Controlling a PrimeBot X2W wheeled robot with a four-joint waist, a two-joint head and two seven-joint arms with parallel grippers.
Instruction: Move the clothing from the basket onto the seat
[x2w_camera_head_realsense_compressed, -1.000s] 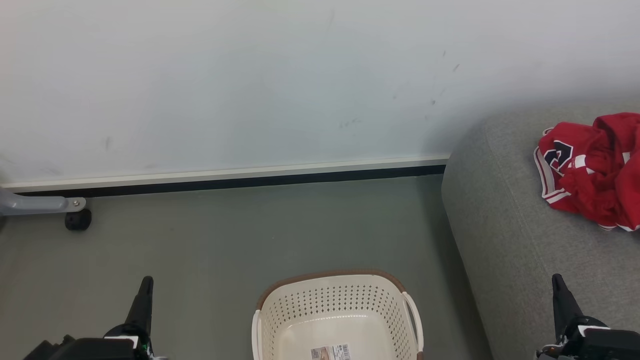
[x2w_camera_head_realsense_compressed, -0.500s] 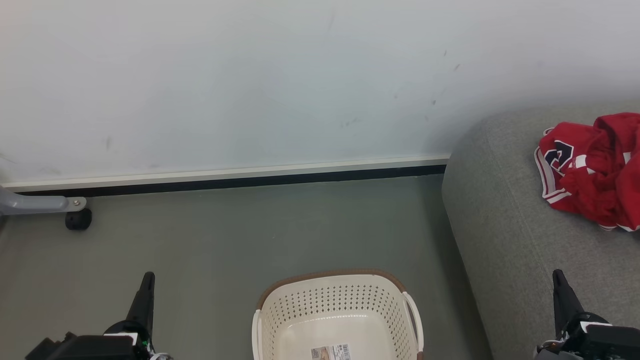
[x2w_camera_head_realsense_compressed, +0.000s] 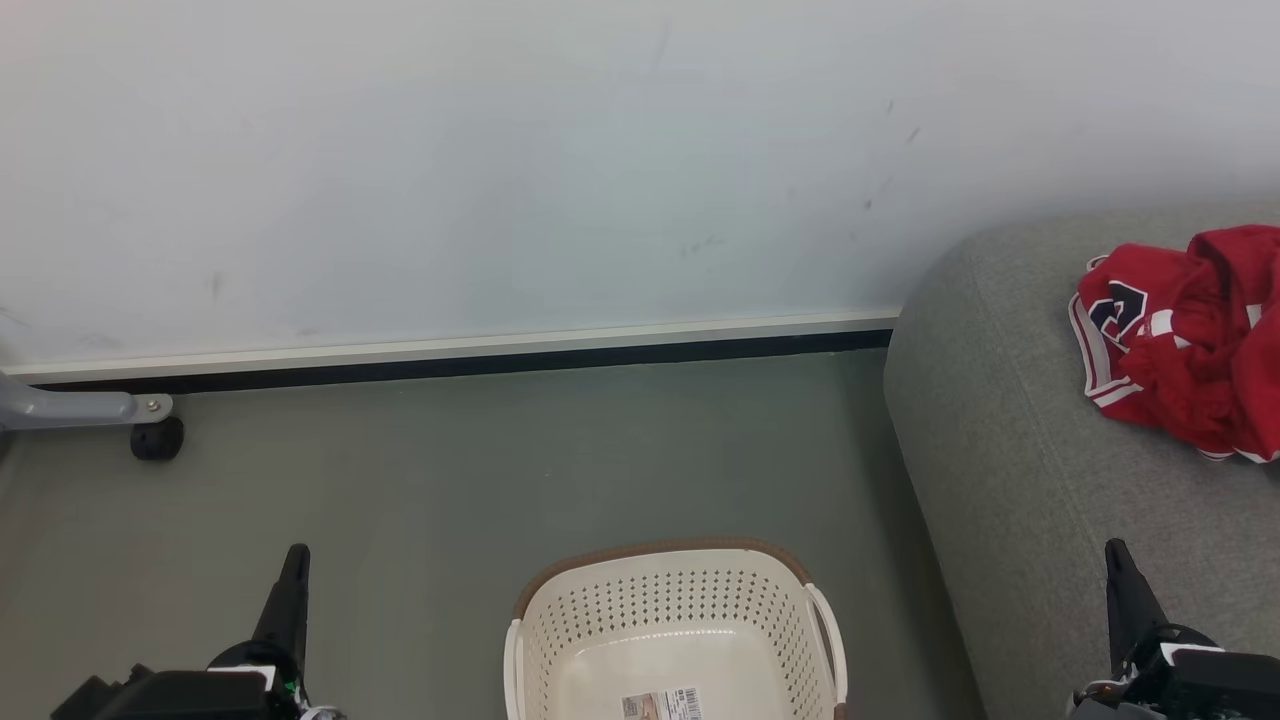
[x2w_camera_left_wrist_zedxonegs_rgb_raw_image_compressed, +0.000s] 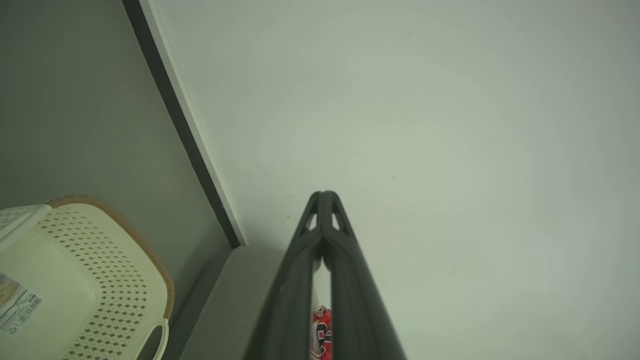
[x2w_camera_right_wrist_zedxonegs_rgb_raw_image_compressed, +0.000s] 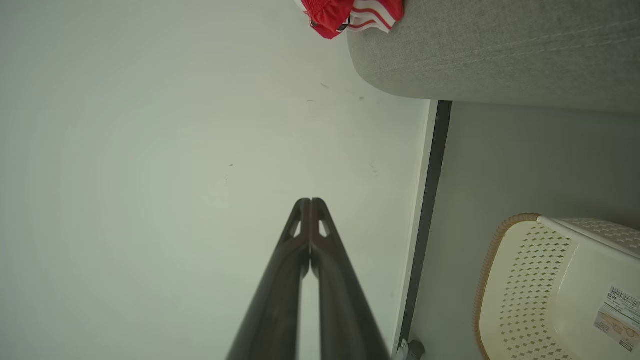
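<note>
**Red clothing on the seat, basket bare**

The clothing (x2w_camera_head_realsense_compressed: 1185, 340) is a crumpled red heap with white trim and a dark letter patch. It lies on top of the seat (x2w_camera_head_realsense_compressed: 1010, 470), toward its right and well in from the rounded edge.

I judge it light, soft and limp. It will sag and drape from any pinch, and nothing in it can break. The sports fabric looks smooth, so a shallow nip on a single layer may slide out. If I had to take it up, I would go for a raised fold at the crest of the heap, or the striped hem, where the layers double up and give my fingers some bulk.

The basket (x2w_camera_head_realsense_compressed: 670, 600) stands on the floor (x2w_camera_head_realsense_compressed: 500, 470) just beside the seat. The part of its inside that I can see is bare but for a label (x2w_camera_head_realsense_compressed: 660, 705); its near end is cut off from me. From this I judge the moving done, or all but done.

My left gripper (x2w_camera_head_realsense_compressed: 294, 556) and right gripper (x2w_camera_head_realsense_compressed: 1115, 552) both have their fingers pressed tip to tip, holding nothing and pointing toward the wall (x2w_camera_head_realsense_compressed: 500, 150). The left one shows against the floor, the right one against the seat's near side. Both are well apart from the clothing.
</note>
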